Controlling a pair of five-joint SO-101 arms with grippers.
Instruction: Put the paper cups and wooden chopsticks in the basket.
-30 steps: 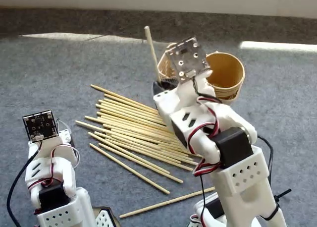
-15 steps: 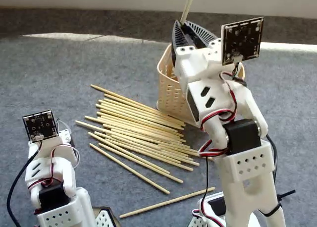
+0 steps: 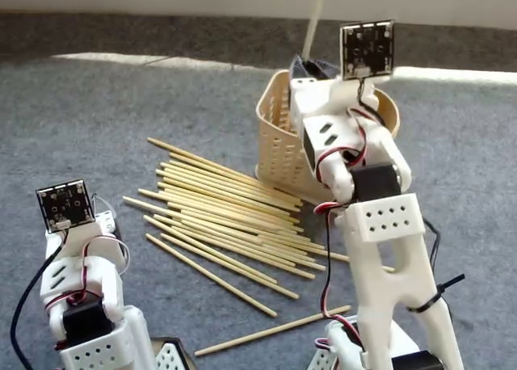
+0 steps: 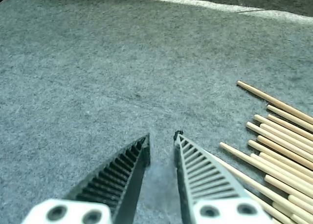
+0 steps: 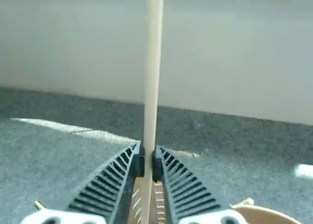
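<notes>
Several wooden chopsticks (image 3: 226, 216) lie in a fanned pile on the grey carpet, left of the cream lattice basket (image 3: 277, 144). A tan paper cup (image 3: 389, 111) stands beside the basket, mostly hidden behind the right arm. My right gripper (image 3: 311, 65) is raised over the basket's near rim, shut on one chopstick (image 3: 317, 18) that points straight up. In the right wrist view that chopstick (image 5: 152, 62) runs up between the fingers of the right gripper (image 5: 146, 158). My left gripper (image 4: 162, 141) is open just above bare carpet, with chopstick ends (image 4: 274, 150) beside it.
One stray chopstick (image 3: 275, 330) lies apart near the right arm's base. The left arm (image 3: 77, 273) stands at the near left corner. Bare carpet stretches to the left and far side of the pile. A pale wall (image 5: 234, 48) runs behind.
The right arm has moved across and turned its wrist, carrying the chopstick from beside the basket's front to above the basket. The left arm has not moved.
</notes>
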